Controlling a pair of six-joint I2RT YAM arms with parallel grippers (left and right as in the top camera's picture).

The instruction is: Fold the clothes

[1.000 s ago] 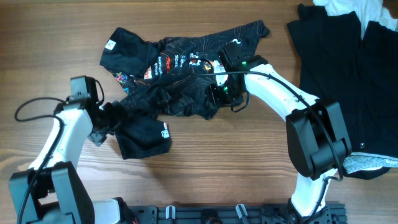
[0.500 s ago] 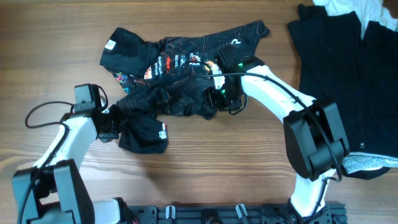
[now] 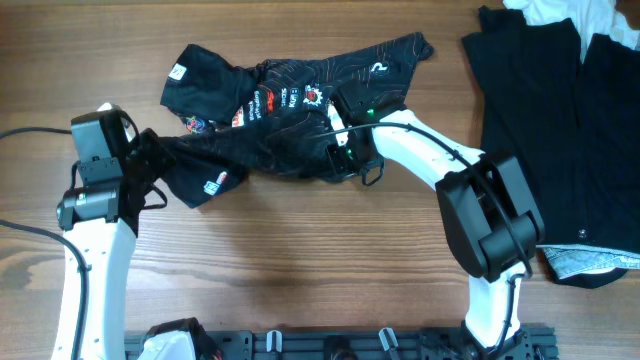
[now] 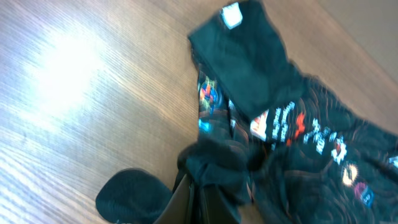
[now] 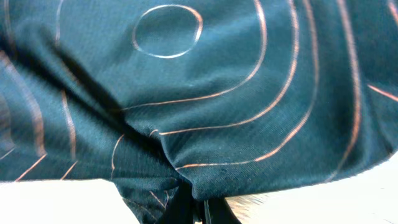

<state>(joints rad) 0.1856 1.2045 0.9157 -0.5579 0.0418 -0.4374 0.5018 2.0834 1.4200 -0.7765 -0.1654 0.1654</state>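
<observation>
Inspector: The left gripper [image 3: 150, 163] has lifted toward eleven o'clock; the shirt [image 3: 290, 100], at twelve o'clock on the table [image 3: 300, 265], stretches flatter.
Clerk: Grips?
Inspector: Both pinch the shirt; the right gripper [image 3: 345, 155] anchors it. Spreading only, no fold begun.

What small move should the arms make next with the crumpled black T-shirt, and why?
Probably draw the left gripper to the left, away from the right gripper, so the cloth stretches out flat. Both appear shut on bunched folds of the T-shirt, and the fabric between them rises wrinkled off the table toward the left gripper, so it is not yet flat enough to fold.
</observation>
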